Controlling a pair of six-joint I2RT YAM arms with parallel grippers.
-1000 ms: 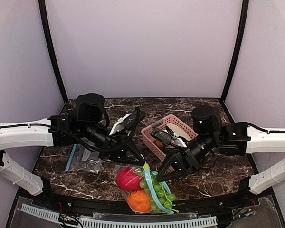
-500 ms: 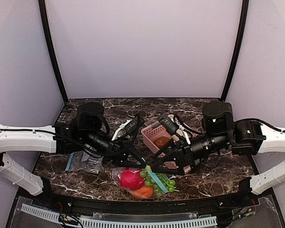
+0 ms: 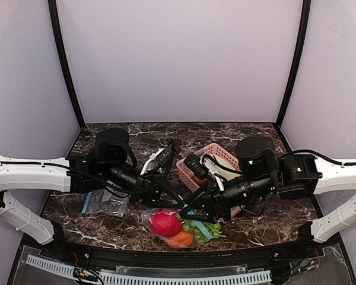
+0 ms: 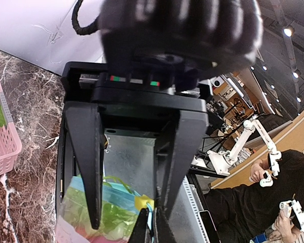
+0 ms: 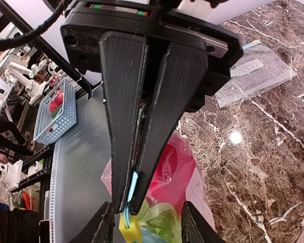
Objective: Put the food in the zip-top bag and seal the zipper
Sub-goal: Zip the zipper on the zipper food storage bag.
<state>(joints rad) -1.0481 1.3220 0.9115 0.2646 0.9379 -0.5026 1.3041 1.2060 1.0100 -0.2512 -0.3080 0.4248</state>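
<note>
Top external view: sealing step in hand, bag mouth not yet run shut

Zip-top bag [image 3: 148, 219] hangs from the left claw above the near edge of the worktop, about midway along it. Food is inside: red fruit [image 3: 165, 223], orange fruit [image 3: 181, 239], grape bunch [image 3: 203, 228]. Some grapes seem to sit right at the mouth; I cannot tell whether they cross it.

Left claw [image 3: 179, 205]: fingers pressed together, pinching the zipper [image 5: 133, 185]. The blue strip shows between them in the right wrist view.

Right claw [image 5: 147, 225]: fingers apart, one either side of a small yellow slider tab [image 5: 129, 229]. No contact with it that I can see.

Pink basket [image 3: 228, 155] sits behind the right arm. A spare bag [image 3: 104, 202] lies toward the left edge, well apart from the work.

Judgement: loading looks done, so this is the zip. Left claw anchors one end of the strip. The next move calls for the right claw to close on the tab or strip just beside the left claw's grip and draw along the edge. Any grapes at the mouth need to be clear first.
</note>
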